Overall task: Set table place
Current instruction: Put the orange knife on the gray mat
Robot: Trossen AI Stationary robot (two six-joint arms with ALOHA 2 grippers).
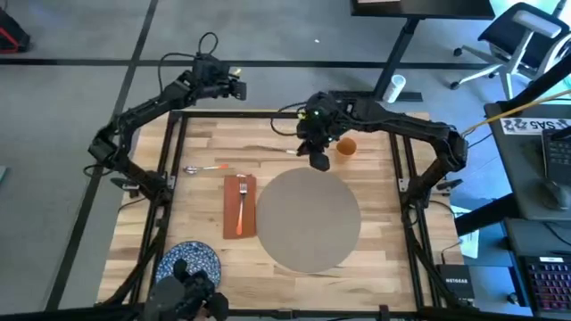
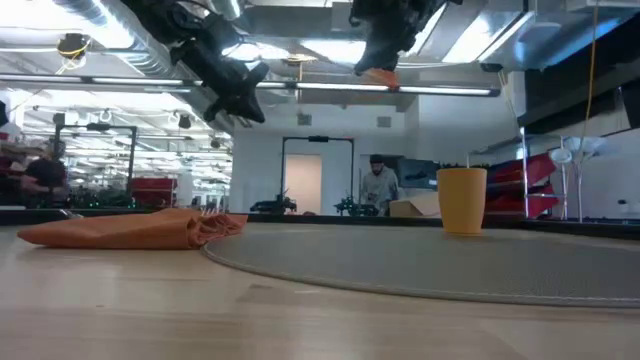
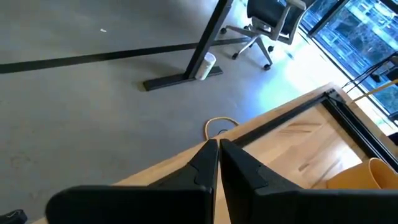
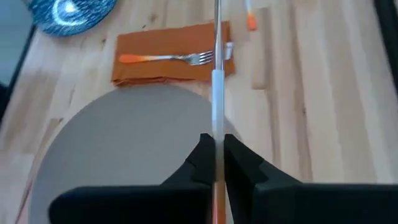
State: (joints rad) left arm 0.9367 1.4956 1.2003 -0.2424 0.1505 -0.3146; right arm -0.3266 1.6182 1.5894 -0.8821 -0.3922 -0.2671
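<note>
The round grey-beige placemat (image 1: pixel 308 221) lies flat in the middle of the wooden table (image 1: pixel 384 241). To its left a rust-red napkin (image 1: pixel 239 205) carries a fork (image 4: pixel 168 58). A spoon (image 1: pixel 205 168) lies beyond the napkin. My right gripper (image 1: pixel 318 157) hangs above the placemat's far edge, shut on a knife (image 4: pixel 216 93) with a silver blade and an orange handle. My left gripper (image 3: pixel 218 163) is shut on nothing, high over the table's far left rail. My right gripper pinches the knife between its two fingers, on the handle, about where its pale part turns orange. The blade (image 4: pixel 216 74) sticks out to the left, crosswise to the fingers. The knife is lifted clear of the table, above the placemat.
An orange cup (image 1: pixel 346 146) stands on the table just right of my right gripper, beyond the placemat. A blue speckled plate (image 1: pixel 189 265) sits at the near left corner. Bare wood lies right of the placemat.
</note>
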